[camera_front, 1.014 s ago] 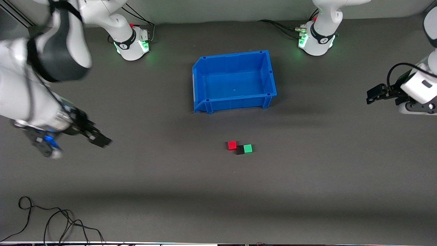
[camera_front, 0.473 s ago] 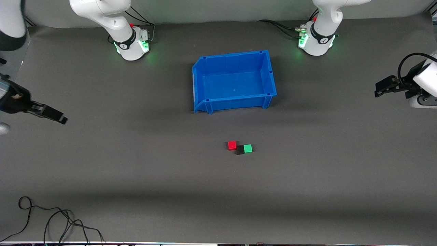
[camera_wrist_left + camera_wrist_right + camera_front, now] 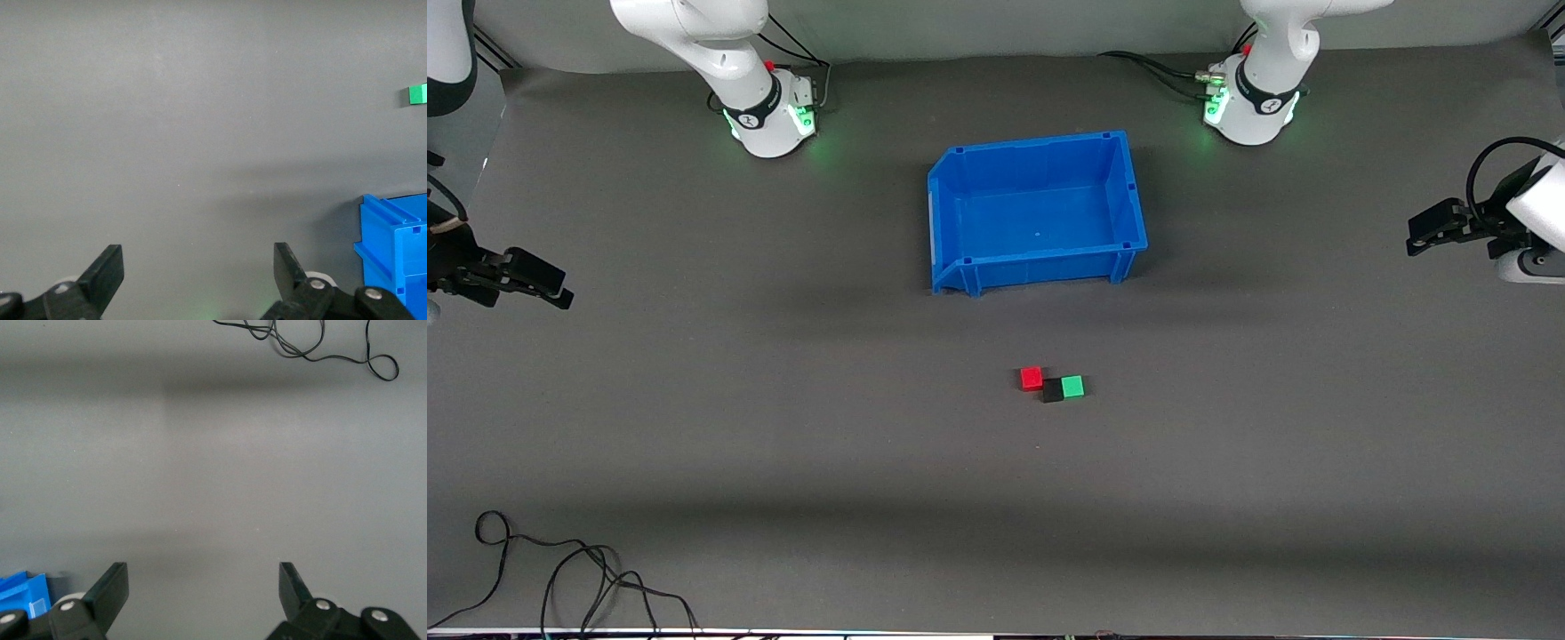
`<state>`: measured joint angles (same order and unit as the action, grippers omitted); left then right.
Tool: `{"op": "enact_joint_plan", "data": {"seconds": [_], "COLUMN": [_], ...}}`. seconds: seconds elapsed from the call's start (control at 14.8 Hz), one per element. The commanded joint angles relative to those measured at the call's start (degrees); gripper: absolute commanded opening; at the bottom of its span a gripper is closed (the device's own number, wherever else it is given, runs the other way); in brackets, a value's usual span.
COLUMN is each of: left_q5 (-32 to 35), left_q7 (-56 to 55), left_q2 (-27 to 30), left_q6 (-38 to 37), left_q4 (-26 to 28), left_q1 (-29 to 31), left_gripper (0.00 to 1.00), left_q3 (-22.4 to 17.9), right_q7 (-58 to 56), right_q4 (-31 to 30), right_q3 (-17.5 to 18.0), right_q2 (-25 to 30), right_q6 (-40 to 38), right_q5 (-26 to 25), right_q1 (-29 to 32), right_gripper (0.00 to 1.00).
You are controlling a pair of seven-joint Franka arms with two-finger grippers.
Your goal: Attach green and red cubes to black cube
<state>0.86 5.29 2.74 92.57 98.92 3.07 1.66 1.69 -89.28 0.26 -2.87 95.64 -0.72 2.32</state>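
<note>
The red cube [image 3: 1032, 379], black cube [image 3: 1053, 390] and green cube [image 3: 1072, 386] lie in a row on the grey table, nearer the front camera than the blue bin [image 3: 948, 191]. The black cube sits between the other two and touches both. The green cube also shows at the edge of the left wrist view [image 3: 417, 95]. My left gripper [image 3: 1424, 231] is open and empty at the left arm's end of the table. My right gripper [image 3: 534, 283] is open and empty at the right arm's end. In the wrist views the left gripper [image 3: 198, 260] and right gripper [image 3: 203, 579] hold nothing.
The blue bin is empty; its corner shows in the left wrist view [image 3: 393, 257] and the right wrist view [image 3: 23, 595]. A black cable [image 3: 551, 578] lies near the table's front edge at the right arm's end, also in the right wrist view [image 3: 313, 347].
My right gripper has pulled away from the cubes to the right arm's end of the table. My left gripper has risen slightly at its end. The cubes have not moved.
</note>
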Motion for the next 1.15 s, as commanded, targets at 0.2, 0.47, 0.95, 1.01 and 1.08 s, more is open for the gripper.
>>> {"op": "enact_joint_plan", "data": {"seconds": [0.2, 0.47, 0.95, 1.01, 1.08], "left_q5": [0.81, 0.81, 0.81, 0.81, 0.81], "left_q7": [0.33, -0.9, 0.07, 0.07, 0.07], "left_q2": [2.45, 2.36, 2.01, 2.01, 1.92], "left_q6": [1.12, 1.12, 1.04, 1.04, 0.95], "left_q4": [2.24, 2.24, 2.24, 2.24, 2.24], "left_q1": [-0.43, -0.61, -0.52, -0.52, -0.52], "left_gripper": [1.0, 1.0, 1.0, 1.0, 1.0], "left_q3": [0.19, 0.54, 0.54, 0.54, 0.45], "right_q7": [-1.08, -1.25, -1.25, -1.25, -1.25], "right_q4": [-1.24, -0.98, -0.89, -0.89, -0.89], "right_q3": [-0.17, -0.35, -0.17, -0.17, -0.17], "right_q2": [1.2, 0.76, 0.67, 0.67, 0.58], "right_q6": [-0.1, -3.7, -4.58, -4.58, -4.5], "right_q5": [1.93, 3.88, 3.88, 3.88, 3.88], "right_q1": [0.23, 0.23, 0.14, 0.23, 0.14], "right_gripper": [1.0, 1.0, 1.0, 1.0, 1.0]}}
